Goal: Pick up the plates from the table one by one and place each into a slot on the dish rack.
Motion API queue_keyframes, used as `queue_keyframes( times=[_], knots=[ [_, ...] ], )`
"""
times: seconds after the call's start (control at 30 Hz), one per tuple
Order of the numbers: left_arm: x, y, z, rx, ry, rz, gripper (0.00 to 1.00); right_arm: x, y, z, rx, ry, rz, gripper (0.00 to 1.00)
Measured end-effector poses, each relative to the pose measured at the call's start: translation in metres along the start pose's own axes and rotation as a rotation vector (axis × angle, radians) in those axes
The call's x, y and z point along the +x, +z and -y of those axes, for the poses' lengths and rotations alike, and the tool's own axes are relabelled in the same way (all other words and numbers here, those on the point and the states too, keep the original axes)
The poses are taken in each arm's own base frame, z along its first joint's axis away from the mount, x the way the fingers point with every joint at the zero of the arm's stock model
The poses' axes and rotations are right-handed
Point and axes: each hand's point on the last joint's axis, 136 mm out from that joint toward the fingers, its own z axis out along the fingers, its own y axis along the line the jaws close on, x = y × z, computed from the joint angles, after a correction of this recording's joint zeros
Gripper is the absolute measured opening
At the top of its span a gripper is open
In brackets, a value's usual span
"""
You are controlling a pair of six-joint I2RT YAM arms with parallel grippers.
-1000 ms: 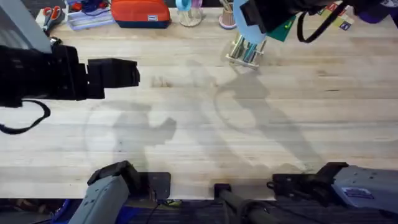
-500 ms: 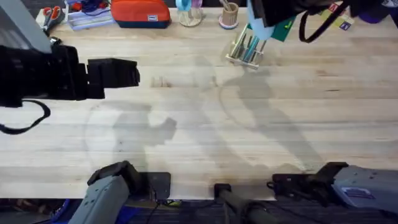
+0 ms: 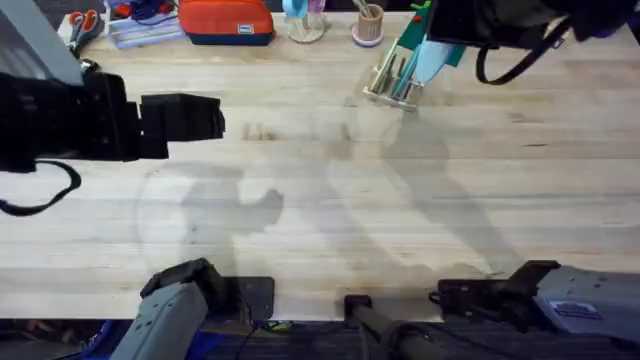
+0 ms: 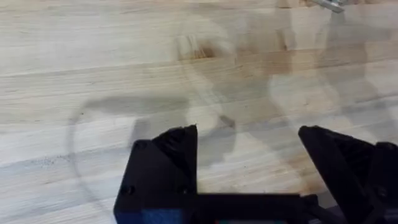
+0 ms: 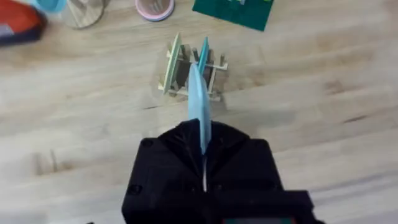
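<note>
My right gripper (image 3: 447, 35) hangs at the table's far right, shut on a light blue plate (image 3: 431, 62). In the right wrist view this plate (image 5: 198, 106) is held edge-on in my right gripper (image 5: 203, 138), just above the dish rack (image 5: 176, 70). Another blue plate (image 5: 203, 48) stands upright in one of the rack's slots. From overhead the dish rack (image 3: 385, 82) sits just left of the held plate. My left gripper (image 3: 205, 117) hovers open over bare table (image 3: 330, 200) at the left; its fingers (image 4: 177, 149) have nothing between them.
Along the far edge stand an orange pouch (image 3: 225, 20), blue and pink cups on a round stand (image 3: 305, 22), a cup of sticks (image 3: 368, 27) and a clear tray with scissors (image 3: 120, 25). A green brick board (image 5: 233, 9) lies just behind the rack.
The right arm has shifted right and toward the near edge with the plate, which now hangs at the rack's right side instead of left above it. The left arm stayed still.
</note>
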Motion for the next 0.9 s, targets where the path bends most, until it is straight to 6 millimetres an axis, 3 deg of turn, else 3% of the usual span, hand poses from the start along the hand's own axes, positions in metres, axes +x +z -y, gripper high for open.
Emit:
queue_keyframes(
  times=[0.23, 0.7, 0.9],
  knots=[
    [0.000, 0.000, 0.000, 0.000, 0.000, 0.000, 0.993, 0.002, 0.000, 0.003, 0.011, 0.141, -0.007, 0.030],
    [0.000, 0.000, 0.000, 0.000, 0.000, 0.000, 0.994, 0.001, 0.001, 0.004, 0.017, 0.179, -0.005, 0.030],
    [0.000, 0.000, 0.000, 0.000, 0.000, 0.000, 0.993, -0.004, 0.006, 0.019, 0.053, 0.208, -0.006, 0.031]
  ],
)
